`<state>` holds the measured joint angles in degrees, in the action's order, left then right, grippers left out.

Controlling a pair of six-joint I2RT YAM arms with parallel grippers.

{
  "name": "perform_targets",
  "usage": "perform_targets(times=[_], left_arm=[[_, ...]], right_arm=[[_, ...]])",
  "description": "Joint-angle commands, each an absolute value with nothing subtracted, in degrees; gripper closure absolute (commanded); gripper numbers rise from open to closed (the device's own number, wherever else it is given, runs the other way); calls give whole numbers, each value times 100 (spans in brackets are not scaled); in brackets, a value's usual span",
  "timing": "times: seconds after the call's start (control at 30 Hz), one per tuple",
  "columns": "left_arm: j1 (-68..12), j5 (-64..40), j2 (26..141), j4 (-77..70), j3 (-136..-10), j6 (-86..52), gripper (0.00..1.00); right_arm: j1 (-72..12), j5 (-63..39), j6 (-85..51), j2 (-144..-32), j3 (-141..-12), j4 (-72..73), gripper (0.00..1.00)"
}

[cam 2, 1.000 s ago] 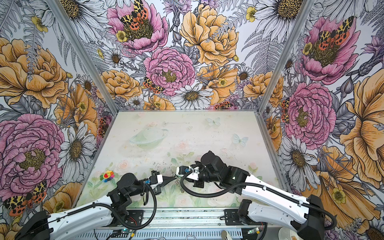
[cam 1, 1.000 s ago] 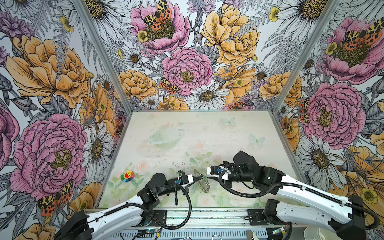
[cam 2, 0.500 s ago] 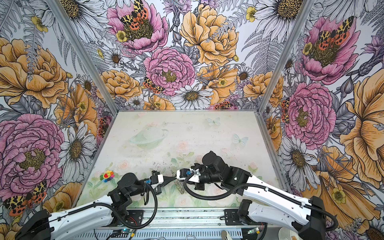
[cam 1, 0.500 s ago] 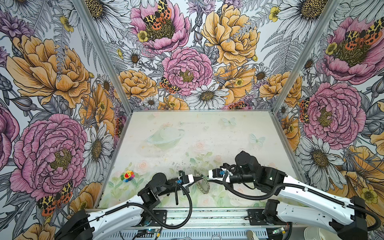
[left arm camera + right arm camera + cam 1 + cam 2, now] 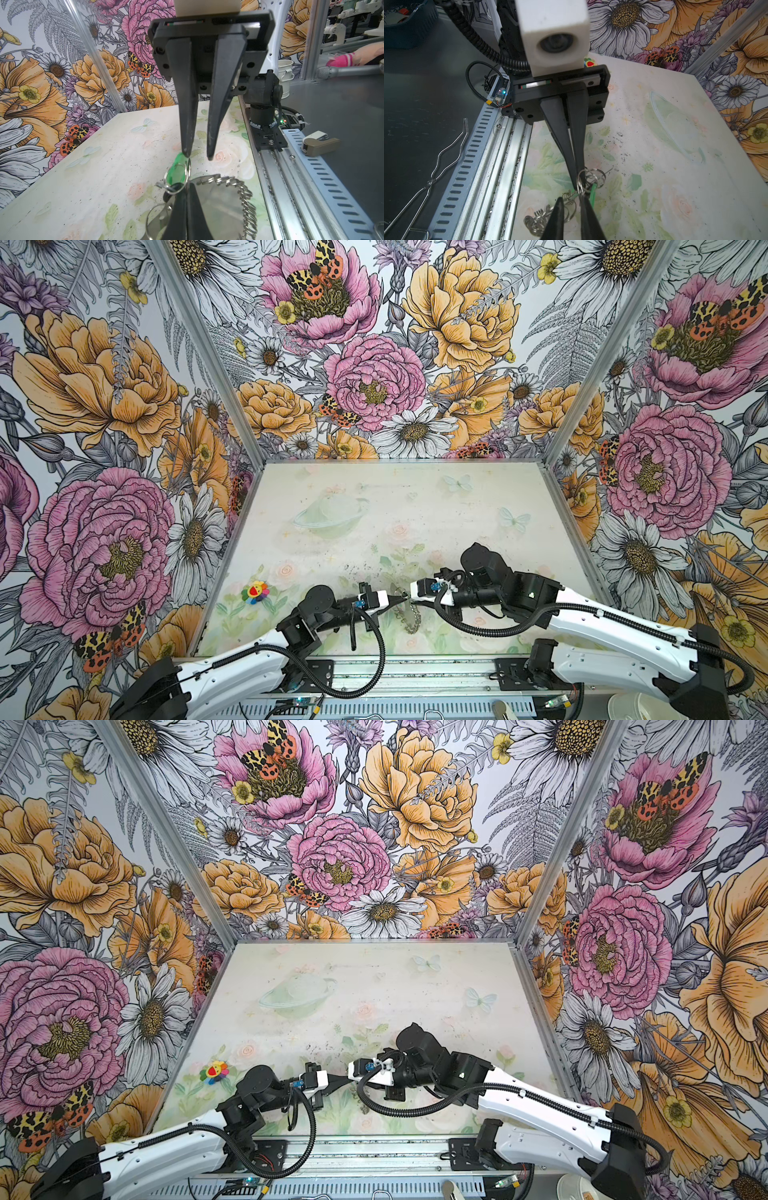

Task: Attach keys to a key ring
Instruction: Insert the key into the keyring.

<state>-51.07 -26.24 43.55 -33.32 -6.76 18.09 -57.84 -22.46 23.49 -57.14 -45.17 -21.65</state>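
Observation:
The key ring (image 5: 220,205), a grey plate edged with silver wire rings, hangs well above the table at the front; in a top view it hangs below the fingertips (image 5: 409,619). My left gripper (image 5: 187,188) is shut on one upright wire ring at the plate's end. A green tag (image 5: 176,172) is threaded in that ring, with a dark key (image 5: 166,196) below it. My right gripper (image 5: 571,197) faces the left one tip to tip, jaws a little apart. One of its fingertips (image 5: 186,152) touches the tag's top. The tag (image 5: 592,193) lies outside the right jaws.
A small rainbow flower toy (image 5: 255,591) lies at the front left of the table. The aluminium rail (image 5: 276,187) runs along the table's front edge. Flowered walls close the other three sides. A bent wire (image 5: 436,166) lies beyond the rail.
The right gripper has sunk slightly toward the left fingertips and its jaws have narrowed. The left arm and the key ring have barely moved.

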Motion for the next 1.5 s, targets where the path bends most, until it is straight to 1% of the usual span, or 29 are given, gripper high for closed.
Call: perform_targets(times=[0.0,0.23,0.4,0.93,1.03,1.2,1.47], left_arm=[[-5045,-2863,4343,-3608,-730,1731,100],[-5045,-2833,4352,-3621,-735,1727,100],[-5045,-2821,4351,-3631,-730,1723,100],[-5055,-3045,4544,-3569,-824,1705,100],[-5054,-3011,4535,-3577,-824,1705,100],[-5056,-2923,4501,-3577,-802,1696,100],[-5059,-2912,4561,-3449,-866,1712,100]], right_arm=[[-5828,-2076,2351,-5735,-4619,-2048,81],[-5835,-2298,2330,-5836,-4649,-2049,82],[-5832,-2348,2347,-5897,-4693,-2045,84],[-5876,-2513,2362,-6060,-4713,-2042,85],[-5880,-2534,2370,-6080,-4718,-2044,87],[-5901,-2514,2391,-6082,-4727,-2042,93],[-5904,-2353,2425,-5988,-4720,-2052,100]])
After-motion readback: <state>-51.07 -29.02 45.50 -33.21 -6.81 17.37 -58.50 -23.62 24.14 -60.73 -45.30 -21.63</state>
